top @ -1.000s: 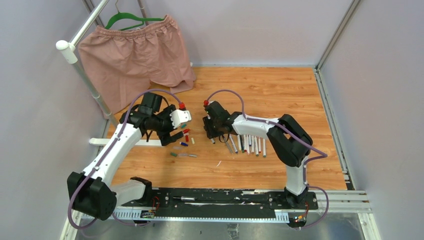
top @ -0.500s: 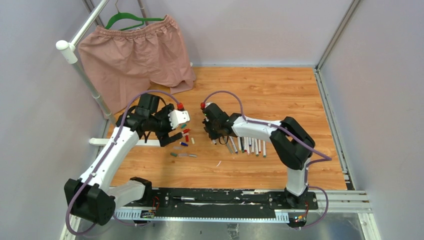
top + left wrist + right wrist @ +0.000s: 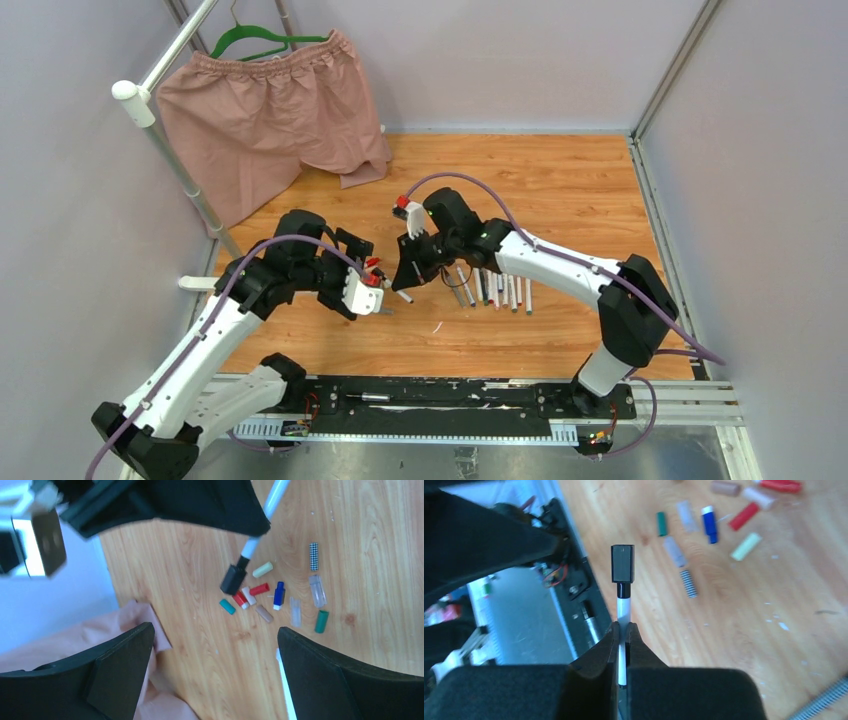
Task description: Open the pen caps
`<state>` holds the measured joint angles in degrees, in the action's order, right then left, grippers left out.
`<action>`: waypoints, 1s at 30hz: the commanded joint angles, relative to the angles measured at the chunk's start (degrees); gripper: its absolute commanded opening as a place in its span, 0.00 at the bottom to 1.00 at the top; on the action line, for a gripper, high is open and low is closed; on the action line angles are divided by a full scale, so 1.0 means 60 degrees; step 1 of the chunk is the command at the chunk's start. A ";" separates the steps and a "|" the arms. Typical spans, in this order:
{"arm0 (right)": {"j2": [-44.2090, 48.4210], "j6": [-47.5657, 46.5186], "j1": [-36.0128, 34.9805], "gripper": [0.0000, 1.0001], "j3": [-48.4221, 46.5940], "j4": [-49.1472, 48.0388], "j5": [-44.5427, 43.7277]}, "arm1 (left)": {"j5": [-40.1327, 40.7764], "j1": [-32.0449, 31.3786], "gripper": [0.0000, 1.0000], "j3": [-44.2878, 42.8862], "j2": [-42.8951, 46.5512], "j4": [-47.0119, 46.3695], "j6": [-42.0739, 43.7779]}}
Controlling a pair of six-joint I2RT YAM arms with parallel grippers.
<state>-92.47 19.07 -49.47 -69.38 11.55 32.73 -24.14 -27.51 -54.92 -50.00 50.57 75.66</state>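
Observation:
My right gripper [image 3: 623,627] is shut on a pen [image 3: 623,611] with a white barrel, and its black cap [image 3: 622,564] sticks out past the fingertips. In the top view this right gripper [image 3: 408,270] hangs above the floor, left of a row of several pens [image 3: 492,288]. My left gripper [image 3: 215,632] is open and empty, and faces the held pen's black cap [image 3: 233,579] from a distance. Below lie loose pen caps: cream [image 3: 262,569], red [image 3: 259,589], blue [image 3: 278,595], teal [image 3: 227,606] and green [image 3: 321,621]. From above, the left gripper [image 3: 362,272] hides most of them.
Pink shorts [image 3: 270,120] hang on a green hanger at the back left, from a white rail [image 3: 165,150]. A corner of the pink cloth [image 3: 150,645] shows beside my left finger. The black base rail [image 3: 430,400] runs along the near edge.
My right gripper closed on a pen from the row, lifted it and swung left. My left arm turned and moved nearer, towards that pen, with its jaws wide.

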 commanded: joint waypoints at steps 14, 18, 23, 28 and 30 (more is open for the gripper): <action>-0.0485 0.1672 0.0061 0.00 -0.0668 -0.0769 0.3540 | 0.1542 -0.2007 0.73 0.0649 0.0139 0.0054 0.1799; -0.0578 0.1775 0.0072 0.00 -0.0738 -0.0786 0.3455 | 0.1727 -0.2065 0.59 0.0584 0.0041 0.0054 0.1787; -0.0577 0.1893 0.0070 0.00 -0.0679 -0.0919 0.3509 | 0.2283 -0.2084 0.28 0.0666 -0.0098 0.0054 0.1990; -0.0500 0.2033 0.0075 0.05 -0.0487 -0.1025 0.3448 | 0.2452 -0.2081 0.10 0.0637 -0.0159 -0.0006 0.1986; -0.0526 0.2430 0.0054 0.24 -0.0324 -0.1352 0.3348 | 0.2466 -0.2081 0.00 0.0554 -0.0186 -0.0129 0.1849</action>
<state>-95.39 30.24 -49.10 -72.07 6.26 52.03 -11.20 -39.62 -51.62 -50.74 51.13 87.53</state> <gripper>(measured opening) 0.112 0.166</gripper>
